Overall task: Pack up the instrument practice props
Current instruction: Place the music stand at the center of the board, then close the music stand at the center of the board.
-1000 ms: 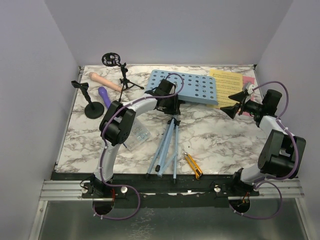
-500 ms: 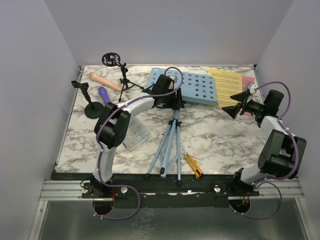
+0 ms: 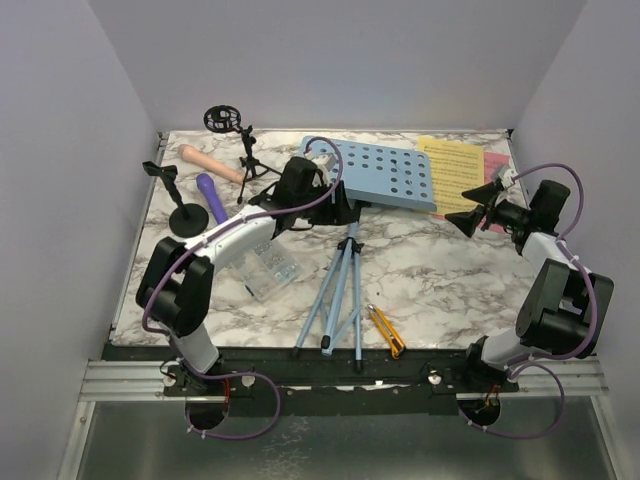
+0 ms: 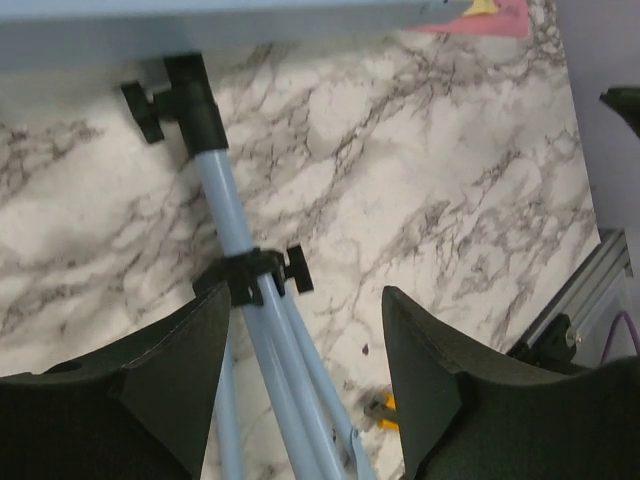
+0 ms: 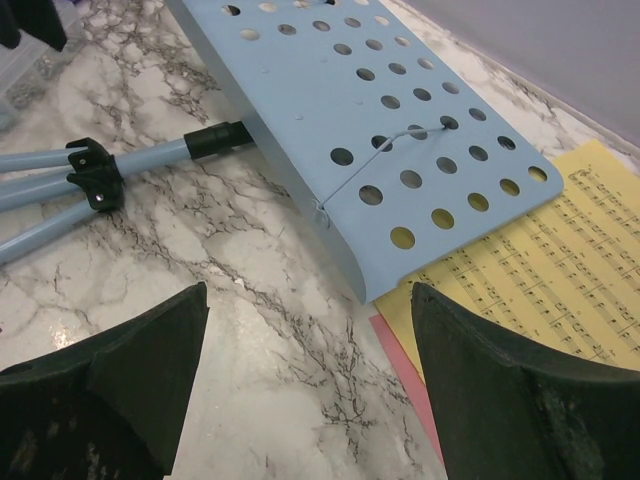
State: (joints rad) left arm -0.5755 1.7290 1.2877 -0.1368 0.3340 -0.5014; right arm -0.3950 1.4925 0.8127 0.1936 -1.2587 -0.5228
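The light-blue perforated music rack (image 3: 385, 175) lies flat at the back centre, its tripod legs (image 3: 338, 290) stretching toward the near edge. My left gripper (image 3: 345, 212) is open at the rack's near edge, above the pole. In the left wrist view (image 4: 305, 370) the pole (image 4: 225, 215) runs between the jaws, close to the left finger. My right gripper (image 3: 473, 207) is open and empty above bare table beside the yellow page (image 3: 460, 165) and the pink page (image 3: 496, 165). The beige microphone (image 3: 208, 162), the purple microphone (image 3: 211, 194) and two black mounts (image 3: 186, 208) (image 3: 238, 135) sit at the back left.
A clear plastic box (image 3: 266, 268) of small parts lies left of the tripod legs. A yellow-and-black utility knife (image 3: 385, 331) lies by the near edge, right of the legs. The right wrist view shows the rack (image 5: 370, 110) overlapping the yellow page (image 5: 540, 250). Walls close in on three sides.
My left arm's elbow has swung out to the left and its wrist has shifted left along the rack's near edge. The rack and legs shifted slightly. The right arm barely moved.
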